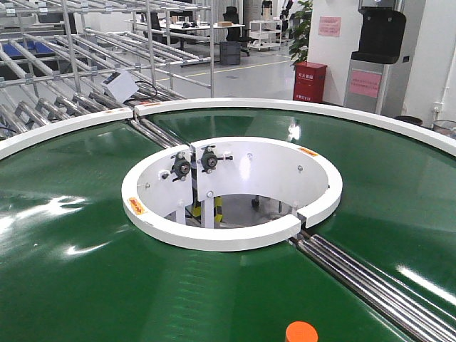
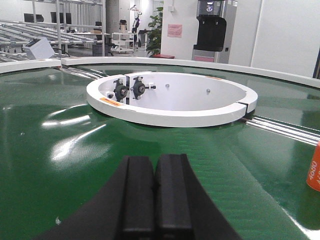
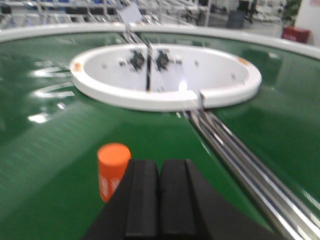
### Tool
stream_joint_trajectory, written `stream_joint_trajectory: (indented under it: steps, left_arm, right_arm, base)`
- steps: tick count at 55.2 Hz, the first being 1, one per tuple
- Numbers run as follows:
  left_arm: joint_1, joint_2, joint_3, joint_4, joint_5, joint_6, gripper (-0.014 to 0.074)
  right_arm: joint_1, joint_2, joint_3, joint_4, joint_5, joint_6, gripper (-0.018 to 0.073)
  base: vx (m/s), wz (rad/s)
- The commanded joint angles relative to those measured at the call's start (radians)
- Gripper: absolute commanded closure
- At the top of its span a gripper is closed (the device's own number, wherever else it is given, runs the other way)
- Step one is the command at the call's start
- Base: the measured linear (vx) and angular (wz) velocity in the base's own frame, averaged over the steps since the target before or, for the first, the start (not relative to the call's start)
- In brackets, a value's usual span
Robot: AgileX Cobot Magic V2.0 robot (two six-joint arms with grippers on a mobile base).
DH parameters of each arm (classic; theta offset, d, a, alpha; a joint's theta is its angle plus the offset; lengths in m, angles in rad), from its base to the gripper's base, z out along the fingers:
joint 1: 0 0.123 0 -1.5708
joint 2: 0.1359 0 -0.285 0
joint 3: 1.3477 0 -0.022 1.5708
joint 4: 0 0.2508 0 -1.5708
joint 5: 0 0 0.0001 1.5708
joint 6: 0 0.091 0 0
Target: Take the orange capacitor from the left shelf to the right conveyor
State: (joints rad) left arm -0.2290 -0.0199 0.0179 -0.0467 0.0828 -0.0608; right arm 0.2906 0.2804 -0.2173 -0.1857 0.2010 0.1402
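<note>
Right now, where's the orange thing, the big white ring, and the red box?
orange capacitor (image 3: pixel 113 169): right wrist view, its side below the top.
white central ring (image 1: pixel 214 235): front view, near rim.
red box (image 1: pixel 310 82): front view, front face.

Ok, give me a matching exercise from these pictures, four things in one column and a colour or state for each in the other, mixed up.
Things:
1. orange capacitor
2. conveyor belt
3. central ring
4. right gripper

Descriptions:
A. white
B. shut, holding nothing
C. dark green
D. standing upright on the belt

Pairs: 1-D, 2-C, 3-A, 4-B
</note>
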Motion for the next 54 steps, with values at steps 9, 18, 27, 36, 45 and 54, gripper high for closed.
stream_joint_trajectory:
  steps: [9,18,27,36,45,54]
  left_arm:
    - [-0.008,-0.005,-0.03,-0.005,-0.083,-0.006,0.0603]
    - [-0.008,-0.005,-0.03,-0.005,-0.083,-0.006,0.0603]
    - [-0.008,-0.005,-0.03,-0.005,-0.083,-0.006,0.0603]
    - [-0.008,-0.005,-0.03,-0.005,-0.083,-0.006,0.0603]
    - [-0.008,-0.005,-0.03,-0.005,-0.083,-0.006,0.0603]
    - [-0.008,-0.005,-0.03,-0.005,-0.083,-0.006,0.0603]
  right_arm:
    - [-0.222,-0.199,0.265,0.116,-0.238,-0.03,0.0571]
    - [-0.3,-0.296,0.258,0.136,-0.14,-0.035,0.0571]
    - [-0.299,-0.298,0.258,0.136,-0.137,-0.035,0.0571]
    - [-0.299,-0.298,0.258,0.136,-0.136,-0.035,0.0571]
    - [-0.299,-0.298,0.258,0.136,-0.136,-0.035,0.0571]
    - [-0.299,-0.298,0.258,0.136,-0.136,-0.035,0.0571]
  base:
    - [0.0,0.0]
    - [0.0,0.0]
    - [0.0,0.0]
    - [0.0,0.0]
    - [0.0,0.0]
    - [0.0,0.0]
